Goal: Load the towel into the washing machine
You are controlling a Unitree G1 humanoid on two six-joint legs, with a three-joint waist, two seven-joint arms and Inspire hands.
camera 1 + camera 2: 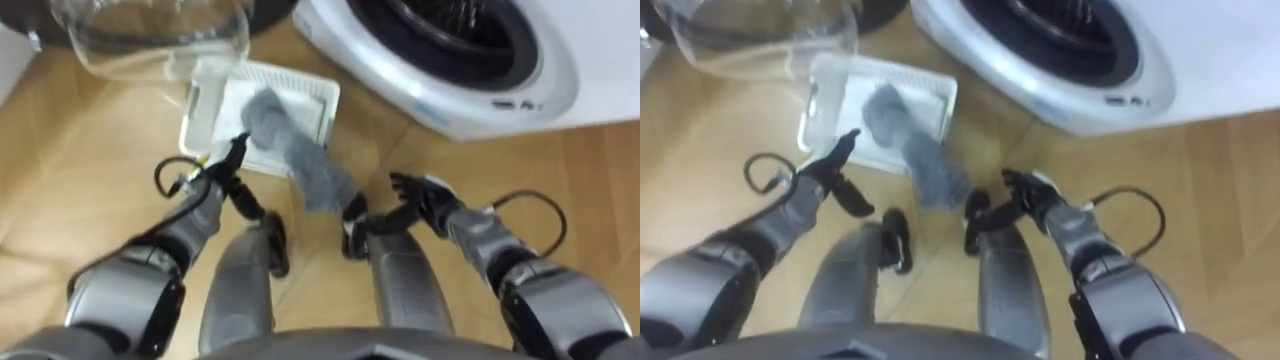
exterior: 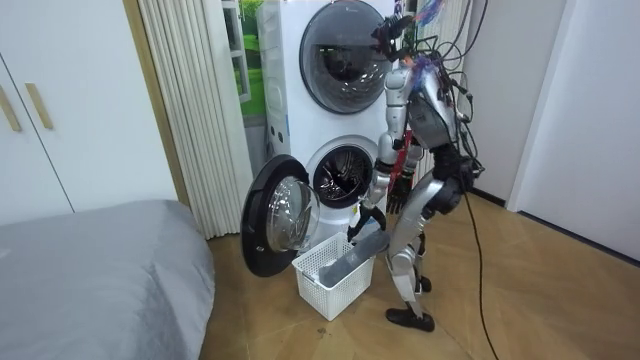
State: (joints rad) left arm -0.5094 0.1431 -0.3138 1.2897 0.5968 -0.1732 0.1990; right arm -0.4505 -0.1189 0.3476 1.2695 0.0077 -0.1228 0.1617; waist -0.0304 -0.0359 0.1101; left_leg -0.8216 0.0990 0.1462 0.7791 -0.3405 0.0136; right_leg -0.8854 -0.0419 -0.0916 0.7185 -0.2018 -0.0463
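A grey towel (image 1: 303,158) lies partly in a white slatted basket (image 1: 205,108) on the wooden floor, and its near end hangs over the rim toward my knees. My left hand (image 1: 222,178) hovers just left of the towel with straight fingers pointing at the basket's near rim. My right hand (image 1: 425,200) is to the right of the towel's end, fingers spread, holding nothing. The washing machine's (image 1: 455,95) round opening is at the upper right. In the room view I stand bent over the basket (image 2: 325,290) and towel (image 2: 355,262) before the machine.
The machine's glass door (image 1: 150,40) stands swung open at the upper left, just beyond the basket. A second machine (image 2: 345,45) is stacked on top. A bed (image 2: 90,270) and a curtain (image 2: 190,100) are on the room view's left.
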